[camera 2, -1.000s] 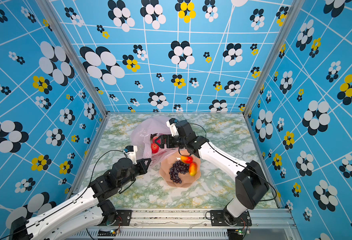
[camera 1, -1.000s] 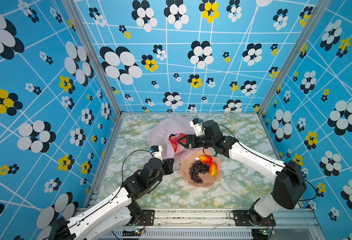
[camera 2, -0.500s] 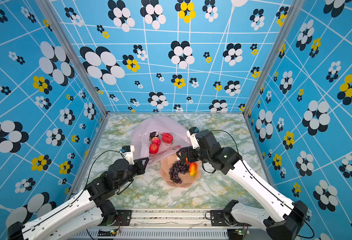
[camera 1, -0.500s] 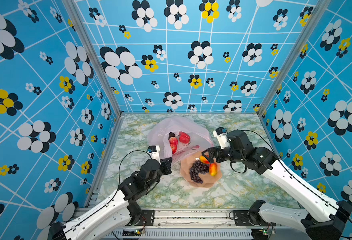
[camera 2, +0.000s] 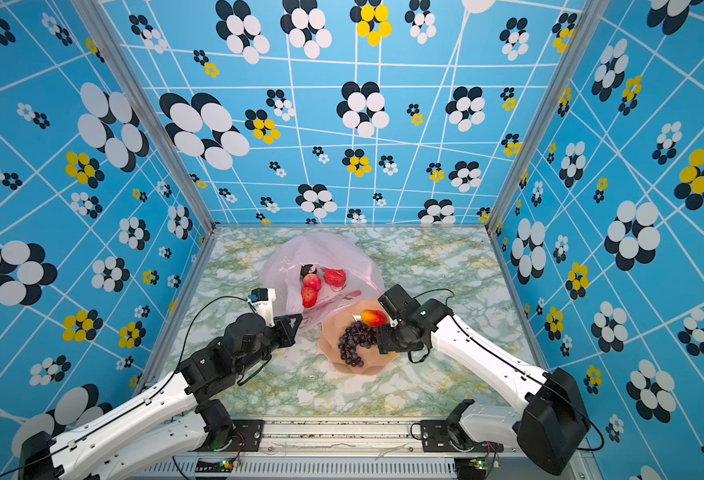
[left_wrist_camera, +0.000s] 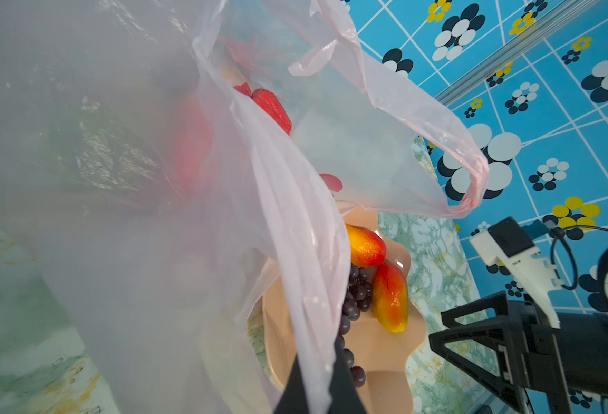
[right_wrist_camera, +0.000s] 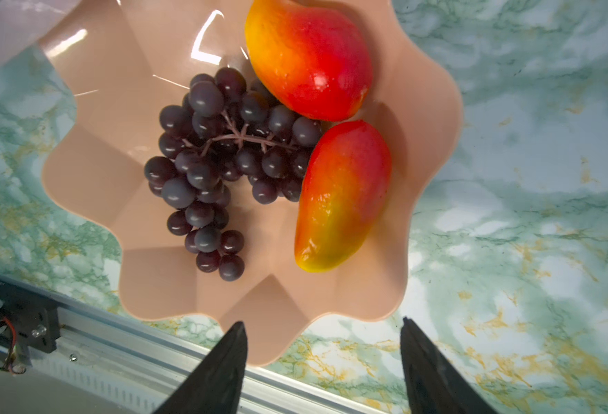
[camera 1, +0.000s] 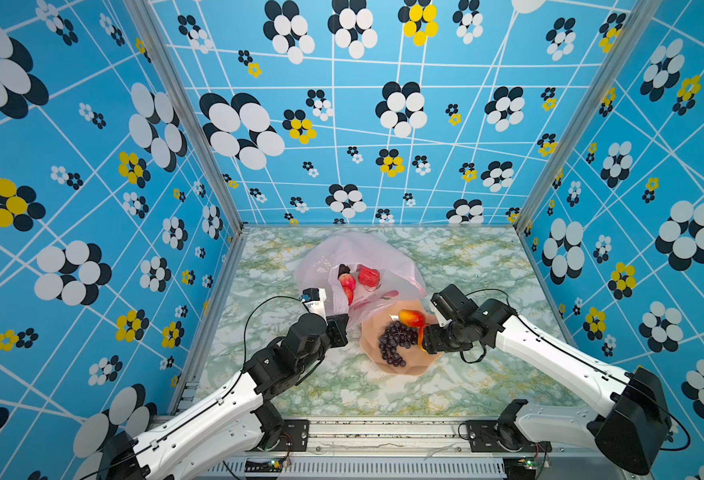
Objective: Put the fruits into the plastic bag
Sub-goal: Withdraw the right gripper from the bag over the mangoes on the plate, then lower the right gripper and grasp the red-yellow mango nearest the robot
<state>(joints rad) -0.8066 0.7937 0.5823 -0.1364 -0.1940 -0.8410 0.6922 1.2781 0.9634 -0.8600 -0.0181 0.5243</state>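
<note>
1. Right wrist view puts the right fingers (right_wrist_camera: 216,372) spread wide with nothing between them, poised over the near rim of the peach-coloured scalloped plastic bowl (right_wrist_camera: 438,107) on the green marbled worktop (right_wrist_camera: 528,179).
2. In that bowl lie two glossy red-yellow toy mangoes (right_wrist_camera: 342,193) and a dark purple toy grape bunch (right_wrist_camera: 223,161), all touching one another.
3. We judge the mangoes light, hard and slick (the bright highlights suggest smooth plastic). We would take the nearer one across its middle, not by its tapered tips, where it could squirt out.
4. The grape bunch looks loose and floppy on a thin stem. A hold on the thick part of the cluster seems safer than one on the trailing tail.
5. The left fingers (left_wrist_camera: 345,398) are pinched on the edge of the thin translucent pale-pink plastic bag (camera 1: 362,257) and hold its mouth up right against the bowl. Bumpy red toy fruits (camera 1: 369,276) sit inside.
6. That film is limp and would likely sag shut if released, so we judge that the pinch is what holds the mouth open.
</note>
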